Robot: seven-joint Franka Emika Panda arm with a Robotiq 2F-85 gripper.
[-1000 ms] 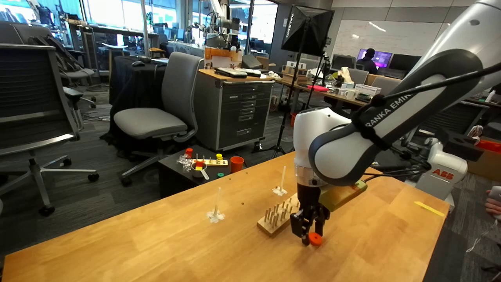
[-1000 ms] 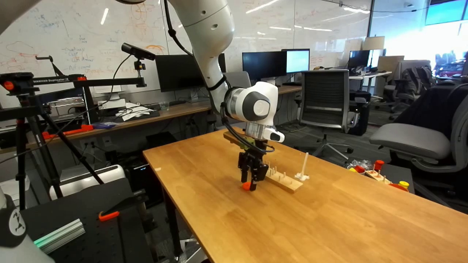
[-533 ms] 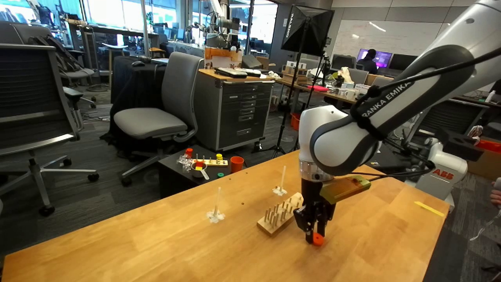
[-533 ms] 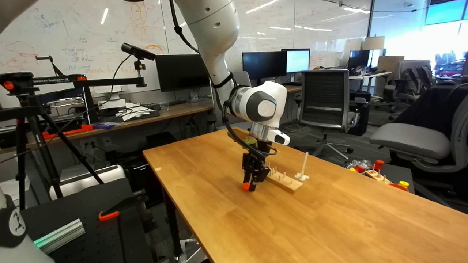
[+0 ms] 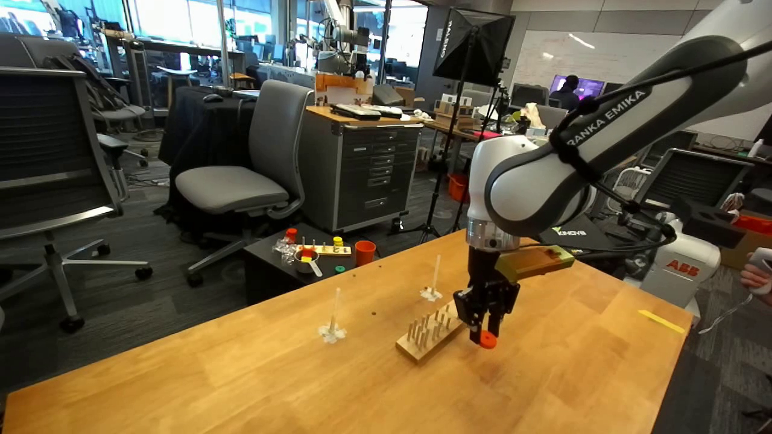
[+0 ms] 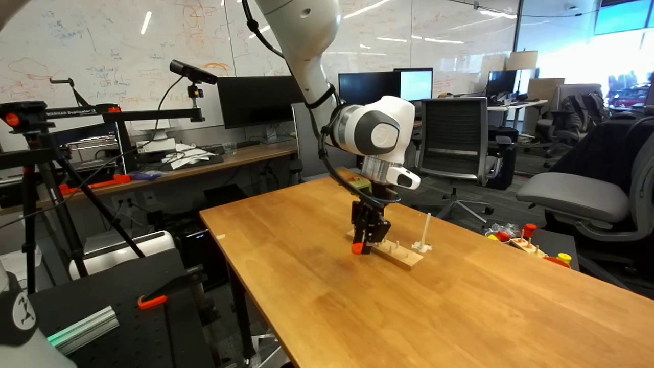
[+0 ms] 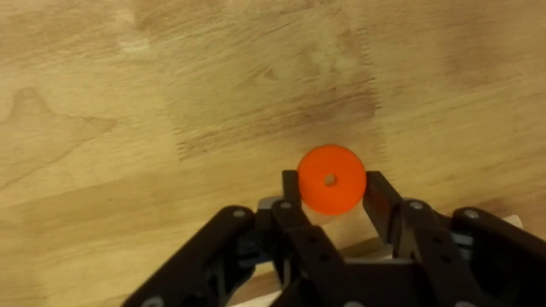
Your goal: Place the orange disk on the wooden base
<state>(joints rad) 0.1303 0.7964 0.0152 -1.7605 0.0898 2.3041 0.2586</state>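
Wrist view: the orange disk (image 7: pixel 332 197) lies between the tips of the claw (image 7: pixel 332 183), pinched at opposite edges.

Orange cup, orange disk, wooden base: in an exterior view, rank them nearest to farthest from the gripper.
1. Orange disk: between the fingers.
2. Wooden base: on the table, just picture-left.
3. Orange cup: farther picture-left, beyond the table's edge.
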